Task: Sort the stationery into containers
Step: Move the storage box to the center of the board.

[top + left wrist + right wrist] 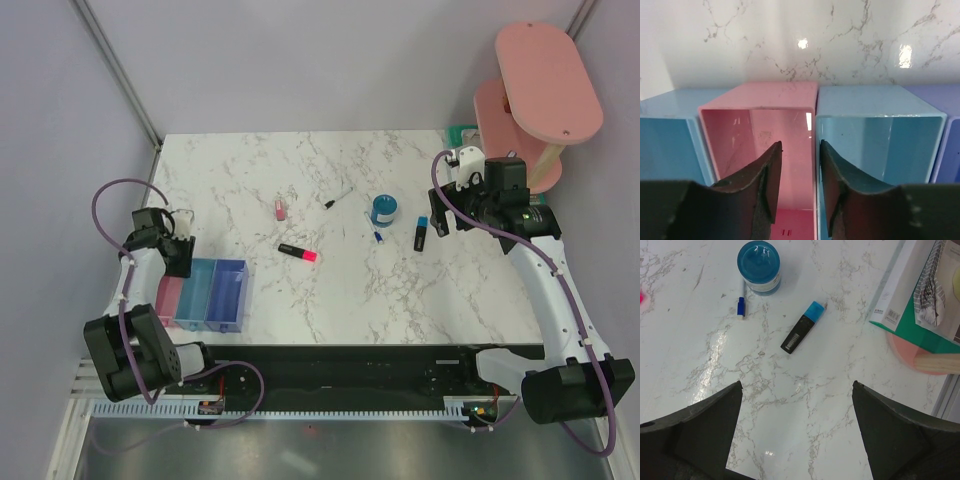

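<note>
The joined trays lie at the front left: pink [170, 296], blue [196, 290] and violet-blue [228, 292]. The leftmost tray is under my left arm. My left gripper [178, 252] hovers over them, empty. In the left wrist view it [801, 145] is narrowly open above the wall between the pink tray [757, 102] and the blue tray [875, 102]. My right gripper [452, 203] is wide open and empty [797, 390] above bare table. Ahead of it lie a blue-ended highlighter [802, 327], a round blue pot [759, 266] and a small blue pen [741, 302].
A pink-ended highlighter [299, 252], a pink eraser [280, 209] and a thin pen [337, 198] lie mid-table. The pink two-tier shelf [540, 90] stands at the back right, with a green tray [920, 337] holding a box beside it.
</note>
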Action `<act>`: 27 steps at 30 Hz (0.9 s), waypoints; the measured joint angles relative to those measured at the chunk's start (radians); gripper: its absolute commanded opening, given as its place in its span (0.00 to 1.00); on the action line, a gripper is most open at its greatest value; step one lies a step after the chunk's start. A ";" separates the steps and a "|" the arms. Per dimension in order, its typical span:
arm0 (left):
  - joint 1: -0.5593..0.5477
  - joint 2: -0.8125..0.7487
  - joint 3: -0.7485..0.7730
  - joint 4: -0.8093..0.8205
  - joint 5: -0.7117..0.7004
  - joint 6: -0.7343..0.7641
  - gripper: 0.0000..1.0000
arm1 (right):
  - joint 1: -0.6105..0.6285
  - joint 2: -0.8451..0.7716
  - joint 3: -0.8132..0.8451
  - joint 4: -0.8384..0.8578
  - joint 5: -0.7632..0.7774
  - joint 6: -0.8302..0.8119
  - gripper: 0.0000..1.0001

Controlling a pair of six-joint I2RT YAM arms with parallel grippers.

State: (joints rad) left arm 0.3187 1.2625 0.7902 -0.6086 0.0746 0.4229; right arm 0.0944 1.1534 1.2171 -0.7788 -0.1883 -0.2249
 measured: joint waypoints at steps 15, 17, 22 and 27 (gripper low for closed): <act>0.000 0.085 0.022 0.040 0.014 -0.003 0.02 | 0.000 0.000 0.000 0.000 -0.017 -0.008 0.98; 0.000 0.101 0.037 0.039 0.015 -0.006 0.02 | 0.000 0.000 0.000 0.000 -0.017 -0.008 0.98; 0.000 0.181 0.110 0.038 0.015 -0.042 0.02 | 0.000 0.000 0.000 0.000 -0.018 -0.008 0.98; 0.000 0.297 0.219 0.039 0.014 -0.112 0.02 | 0.000 0.001 0.000 0.000 -0.023 -0.008 0.98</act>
State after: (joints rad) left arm 0.3187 1.5593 1.0092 -0.5694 0.0887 0.3107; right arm 0.0940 1.1542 1.2171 -0.7788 -0.2111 -0.2329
